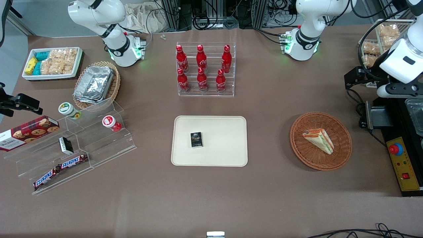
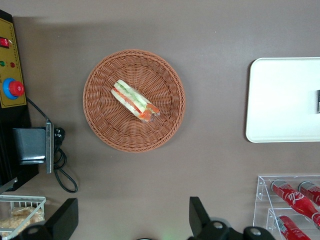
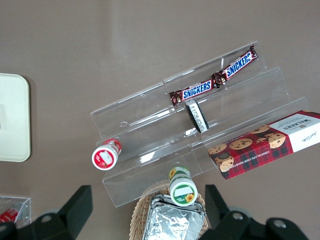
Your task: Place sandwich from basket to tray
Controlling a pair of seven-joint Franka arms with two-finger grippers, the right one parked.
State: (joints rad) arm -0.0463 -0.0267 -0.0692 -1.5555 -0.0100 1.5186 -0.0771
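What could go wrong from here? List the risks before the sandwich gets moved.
The gripper hangs high with jaws open, off-centre from the sandwich. That narrow wedge lies diagonally in the basket, so a badly angled close could squash it or slip off. The light wicker basket might shift when touched. On the tray, the small black box takes space; setting down too near could knock it.

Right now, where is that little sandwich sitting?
The sandwich lies in the round basket toward the working arm's end of the table, beside the tray; the open gripper hovers above.
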